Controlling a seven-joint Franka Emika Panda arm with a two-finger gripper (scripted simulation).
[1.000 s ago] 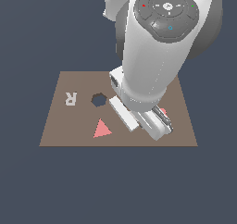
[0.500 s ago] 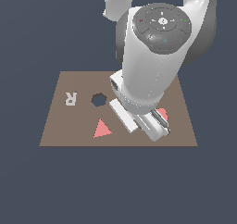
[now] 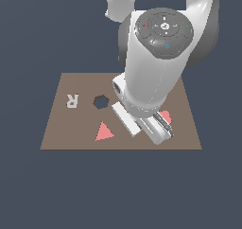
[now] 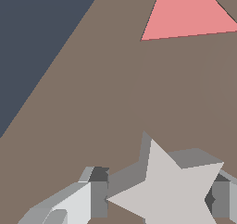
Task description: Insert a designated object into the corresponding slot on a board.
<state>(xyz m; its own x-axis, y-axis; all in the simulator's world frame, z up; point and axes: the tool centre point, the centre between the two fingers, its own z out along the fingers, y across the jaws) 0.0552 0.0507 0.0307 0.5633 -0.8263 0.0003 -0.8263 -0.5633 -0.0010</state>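
Observation:
In the wrist view the off-white star piece [image 4: 169, 190] lies between my gripper's [image 4: 157, 201] two fingers, its points touching the pads on both sides, just over the brown board [image 4: 115, 102]. In the exterior view the gripper [image 3: 152, 128] is low over the board's [image 3: 56, 136] front part, between the pink triangle [image 3: 103, 132] and the pink rounded piece [image 3: 165, 115]. The arm hides the star there. The star-shaped slot shows in neither view.
A dark hexagonal hole [image 3: 100, 101] and a pale letter R [image 3: 72, 100] lie on the board toward the exterior view's left. The pink triangle also shows in the wrist view [image 4: 190, 15]. The board's edge and the dark floor [image 4: 37, 42] are close by.
The arm's upper body has sunk slightly and shifted a little toward the exterior view's left. The hand has stayed low over the same spot on the board.

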